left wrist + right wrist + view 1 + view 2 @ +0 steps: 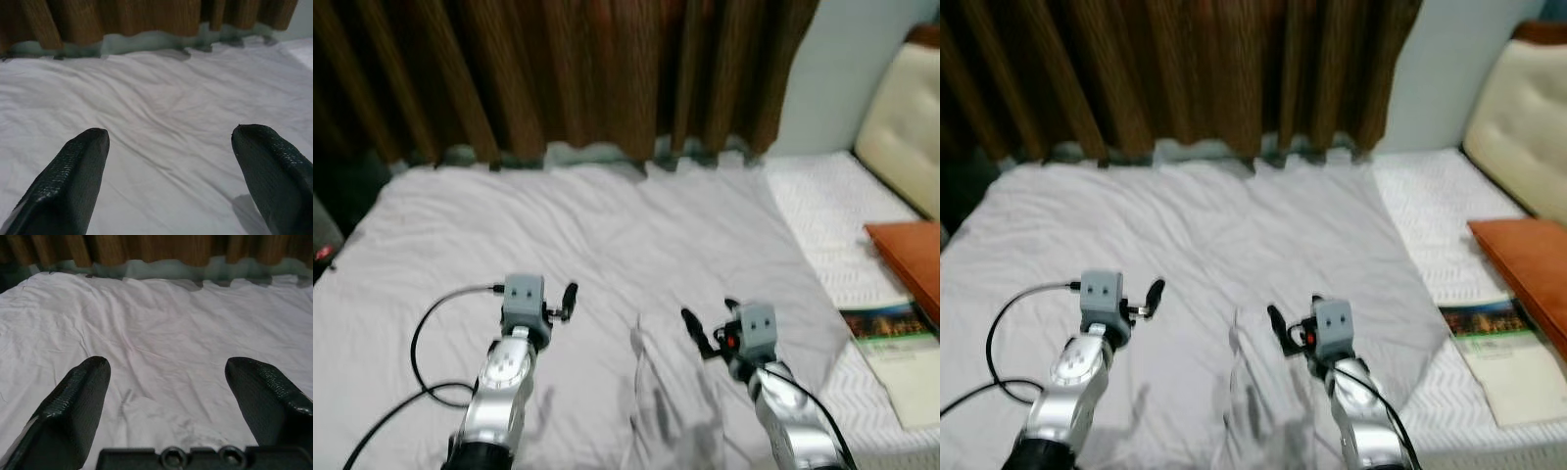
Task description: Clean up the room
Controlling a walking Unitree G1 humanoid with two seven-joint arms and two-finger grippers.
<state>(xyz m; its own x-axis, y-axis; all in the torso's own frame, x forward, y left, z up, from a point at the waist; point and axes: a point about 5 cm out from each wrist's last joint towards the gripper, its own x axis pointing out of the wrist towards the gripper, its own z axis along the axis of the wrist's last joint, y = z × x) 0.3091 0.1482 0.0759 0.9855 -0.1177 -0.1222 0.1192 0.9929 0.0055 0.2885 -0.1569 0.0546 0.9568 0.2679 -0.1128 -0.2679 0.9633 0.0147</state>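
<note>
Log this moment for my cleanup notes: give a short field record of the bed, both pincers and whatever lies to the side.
surface: wrinkled pale grey bed sheet, raised fold between the arms
left pincer: open, above the sheet, holding nothing
right pincer: open, above the sheet, holding nothing
right side: white quilted mattress cover, orange flat cushion, printed booklet with dark green cover band
backdrop: brown pleated curtain
</note>
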